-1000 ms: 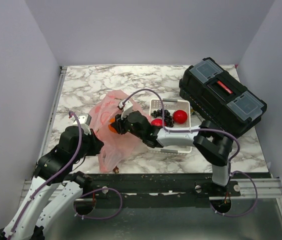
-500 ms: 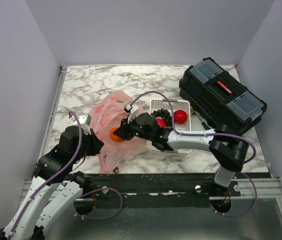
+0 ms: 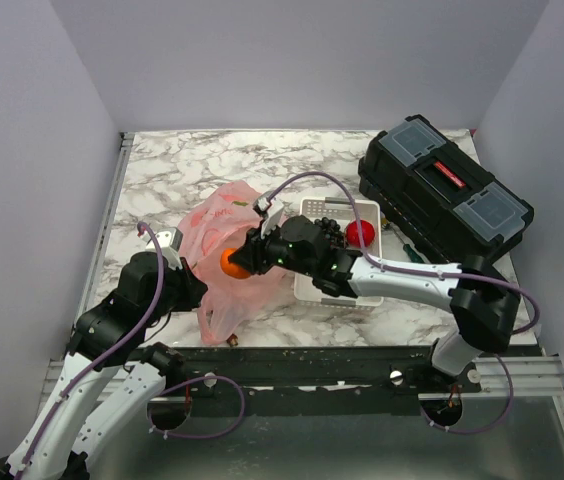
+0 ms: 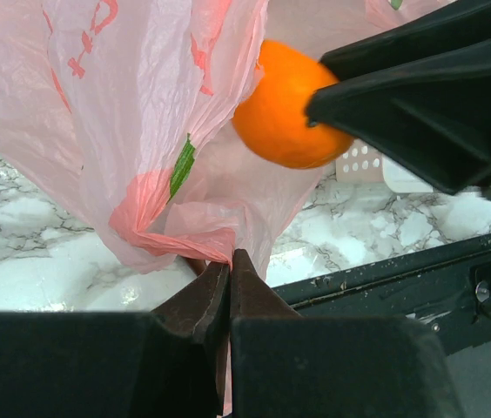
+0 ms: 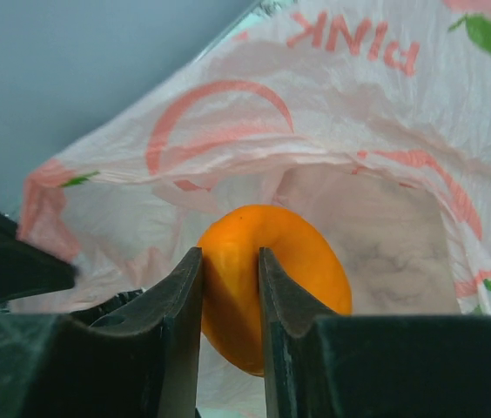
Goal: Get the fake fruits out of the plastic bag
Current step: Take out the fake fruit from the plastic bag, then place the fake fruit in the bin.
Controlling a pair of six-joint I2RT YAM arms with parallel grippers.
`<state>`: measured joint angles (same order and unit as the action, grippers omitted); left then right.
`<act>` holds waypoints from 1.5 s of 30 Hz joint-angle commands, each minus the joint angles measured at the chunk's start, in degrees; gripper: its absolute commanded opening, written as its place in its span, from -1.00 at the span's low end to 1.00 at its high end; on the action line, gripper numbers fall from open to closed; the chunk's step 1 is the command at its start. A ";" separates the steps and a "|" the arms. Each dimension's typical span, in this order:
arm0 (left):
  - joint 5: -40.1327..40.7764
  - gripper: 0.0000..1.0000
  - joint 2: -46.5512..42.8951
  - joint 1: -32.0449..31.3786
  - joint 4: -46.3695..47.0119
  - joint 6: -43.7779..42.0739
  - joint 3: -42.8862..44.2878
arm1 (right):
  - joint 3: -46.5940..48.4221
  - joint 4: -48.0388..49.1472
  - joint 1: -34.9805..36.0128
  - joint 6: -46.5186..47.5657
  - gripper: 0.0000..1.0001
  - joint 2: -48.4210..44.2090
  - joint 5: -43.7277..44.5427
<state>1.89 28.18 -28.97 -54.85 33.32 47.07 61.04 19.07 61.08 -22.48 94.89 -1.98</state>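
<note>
Your right tool (image 5: 229, 257), clamped on the orange (image 5: 302, 261), has just lifted it through the mouth of the bag (image 4: 124, 104), whose edge your left tool (image 4: 229, 266) pinches, so this fruit is nearly free.

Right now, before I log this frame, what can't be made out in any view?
1. Bag interior: every view; the plastic bag has pink film that hides whether fruit other than the orange in the right gripper is inside.
2. Tray contents: top view; the right arm covers most of the white tray.
</note>
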 commanded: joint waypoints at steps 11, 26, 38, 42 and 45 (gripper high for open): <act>1.07 -1.00 -0.30 0.14 0.78 0.64 -0.47 | 2.05 -12.71 0.21 4.26 -0.86 -18.02 7.49; 0.08 -1.00 0.28 0.14 0.93 0.12 -0.49 | -1.74 -29.32 0.05 6.09 -0.99 -32.06 42.78; -0.12 -1.00 0.03 0.14 1.06 0.08 -0.57 | -11.95 -34.71 -3.97 -7.10 -0.99 -28.68 41.35; -0.29 -1.00 0.19 0.14 1.12 -0.01 -0.56 | -11.52 -34.78 -4.55 -8.12 -0.99 -27.04 40.42; -0.31 -1.00 0.27 0.10 1.14 -0.01 -0.54 | -10.32 -35.13 -5.16 -7.60 -0.98 -25.22 39.96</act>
<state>1.87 28.34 -28.97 -54.46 33.50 47.00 49.19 -14.94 56.62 -28.34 68.05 38.85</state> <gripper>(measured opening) 0.002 0.009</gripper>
